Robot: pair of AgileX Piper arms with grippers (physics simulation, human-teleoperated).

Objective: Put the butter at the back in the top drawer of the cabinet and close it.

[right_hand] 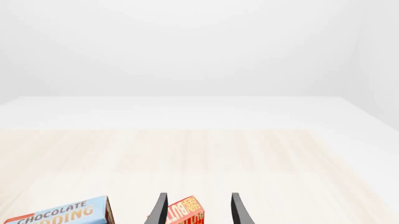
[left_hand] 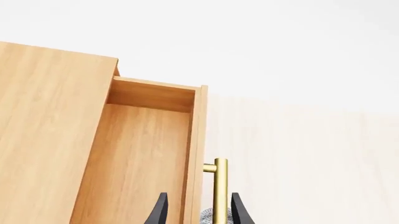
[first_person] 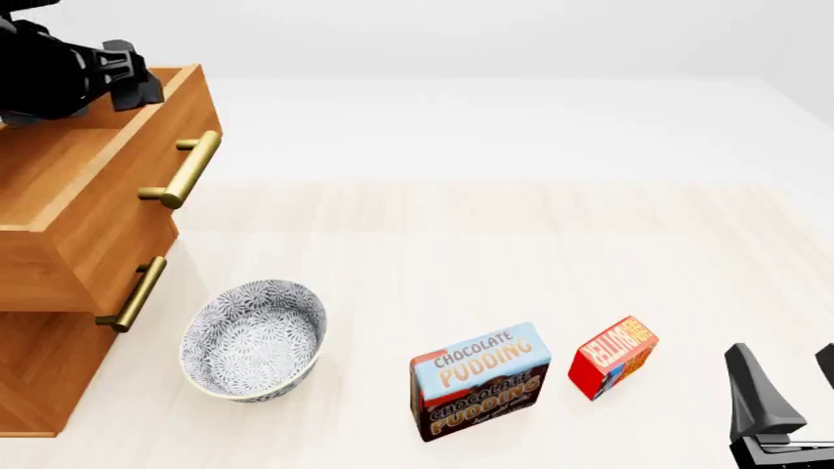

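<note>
The butter [first_person: 612, 357] is a small red box with an orange end, lying on the table right of the pudding box; the right wrist view shows the butter [right_hand: 186, 212] ahead of the fingers. My right gripper [first_person: 788, 366] stands open near the table's front right corner, apart from the butter. The cabinet [first_person: 39, 381] stands at the left. Its top drawer [left_hand: 143, 154] is pulled out, and what shows of its inside is bare, with the brass handle [first_person: 183, 168] on its front. My left gripper [left_hand: 199, 196] hovers open over the drawer's front edge, holding nothing.
A patterned grey bowl [first_person: 254, 340] sits just in front of the cabinet. The blue-and-brown Chocolate Pudding box [first_person: 479, 381] stands between the bowl and the butter. A lower drawer's handle [first_person: 131, 293] juts out under the open drawer.
</note>
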